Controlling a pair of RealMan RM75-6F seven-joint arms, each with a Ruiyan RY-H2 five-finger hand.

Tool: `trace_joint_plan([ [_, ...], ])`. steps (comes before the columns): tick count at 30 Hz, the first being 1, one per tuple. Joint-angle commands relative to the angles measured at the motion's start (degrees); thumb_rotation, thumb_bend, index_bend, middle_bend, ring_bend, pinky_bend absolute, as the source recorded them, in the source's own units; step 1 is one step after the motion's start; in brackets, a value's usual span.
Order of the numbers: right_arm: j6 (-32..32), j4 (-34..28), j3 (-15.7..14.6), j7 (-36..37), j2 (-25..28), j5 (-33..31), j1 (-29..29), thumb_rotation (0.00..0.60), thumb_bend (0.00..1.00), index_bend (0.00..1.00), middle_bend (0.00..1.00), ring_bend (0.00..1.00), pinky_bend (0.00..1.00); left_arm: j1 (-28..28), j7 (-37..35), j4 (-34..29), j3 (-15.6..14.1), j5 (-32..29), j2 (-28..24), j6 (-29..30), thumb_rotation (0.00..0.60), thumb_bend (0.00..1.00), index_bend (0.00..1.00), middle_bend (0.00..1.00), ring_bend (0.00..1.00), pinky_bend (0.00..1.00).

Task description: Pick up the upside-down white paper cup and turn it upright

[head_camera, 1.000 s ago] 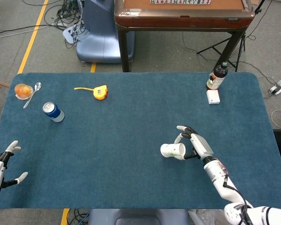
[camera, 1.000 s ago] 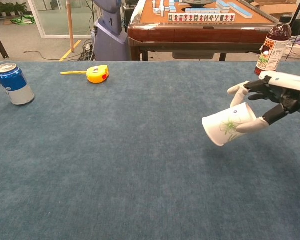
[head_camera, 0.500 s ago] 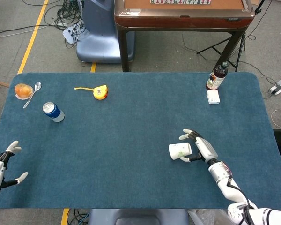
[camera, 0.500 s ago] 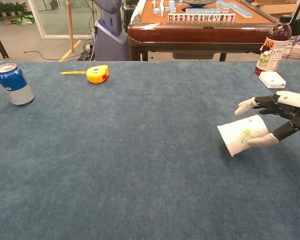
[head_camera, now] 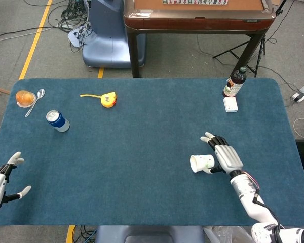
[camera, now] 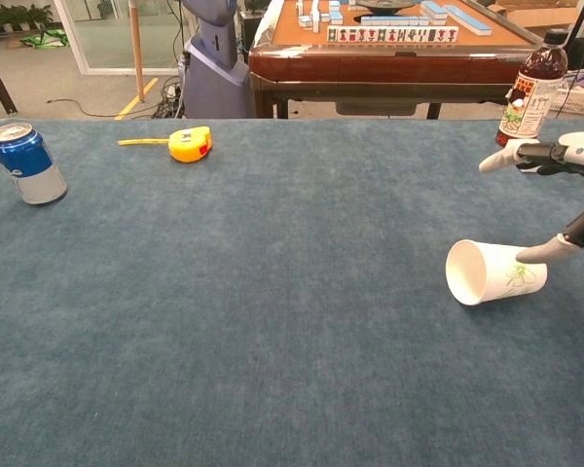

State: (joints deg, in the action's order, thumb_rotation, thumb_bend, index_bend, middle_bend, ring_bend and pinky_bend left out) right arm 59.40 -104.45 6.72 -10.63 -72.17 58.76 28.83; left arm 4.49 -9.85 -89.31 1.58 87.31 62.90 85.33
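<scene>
White paper cup (camera: 494, 273) lies on its side on the blue table (head_camera: 142, 152), mouth facing left, not yet upright. The right hand (head_camera: 227, 156) touches its base with fingers spread, likely steadying it. The left hand (head_camera: 2, 178) rests open, idle.

Blue soda can (head_camera: 57, 121) upright at far left, spoon (head_camera: 35, 101) beside a bun on a small white dish just behind. Yellow tape measure (head_camera: 107, 99) near the back edge, left of centre, tape pulled out leftward. Dark bottle (head_camera: 234, 82) at back right, small white box (head_camera: 231, 104) just in front.
</scene>
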Motion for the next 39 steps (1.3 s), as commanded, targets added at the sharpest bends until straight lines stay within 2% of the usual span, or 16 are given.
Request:
trace_joint_plan([
  [1,4.77,-7.71,-1.34,-18.04,2.70,-6.07,3.22,0.600,0.00,0.19,0.04,0.00,0.00,-0.02,-0.07,-0.02,-0.03,0.04,-0.03,0.03,0.600,0.14,0.07,0.24,0.30,0.53],
  [4,5.48,-9.93,-1.86,-24.09,2.47,-9.63,4.89,0.600,0.00,0.21,0.04,0.00,0.00,-0.04,-0.27,-0.05,-0.01,-0.02,-0.09,0.06,0.600,0.14,0.07,0.24,0.30,0.53],
  [7,5.52,-10.56,-2.29,-27.05,1.59,-12.09,6.06,0.600,0.00,0.22,0.04,0.00,0.00,-0.02,-0.54,-0.05,0.00,-0.09,-0.14,-0.02,0.600,0.14,0.07,0.24,0.30,0.53],
  [18,7.60,-7.58,-4.38,-35.57,-3.92,-17.49,9.48,0.600,0.00,0.26,0.04,0.00,0.00,-0.17,-1.06,-0.33,0.11,-0.19,-0.44,0.31,0.600,0.14,0.07,0.24,0.30,0.53],
  [25,10.42,-3.92,-4.78,-37.20,-7.88,-17.53,9.57,0.600,0.00,0.27,0.04,0.00,0.00,-0.36,-1.48,-0.62,0.18,-0.15,-0.74,0.72,0.600,0.14,0.07,0.24,0.30,0.53],
  [31,9.40,-1.90,-4.27,-36.25,-9.51,-18.65,9.83,0.600,0.00,0.30,0.04,0.00,0.00,-0.38,-1.72,-0.77,0.20,-0.28,-0.86,0.65,0.600,0.14,0.07,0.24,0.30,0.53],
  [39,8.76,0.75,-4.86,-35.15,-11.45,-17.14,9.70,0.600,0.00,0.36,0.05,0.00,0.00,-0.46,-1.97,-0.78,0.15,-0.20,-0.95,0.72,0.600,0.14,0.07,0.24,0.30,0.53],
])
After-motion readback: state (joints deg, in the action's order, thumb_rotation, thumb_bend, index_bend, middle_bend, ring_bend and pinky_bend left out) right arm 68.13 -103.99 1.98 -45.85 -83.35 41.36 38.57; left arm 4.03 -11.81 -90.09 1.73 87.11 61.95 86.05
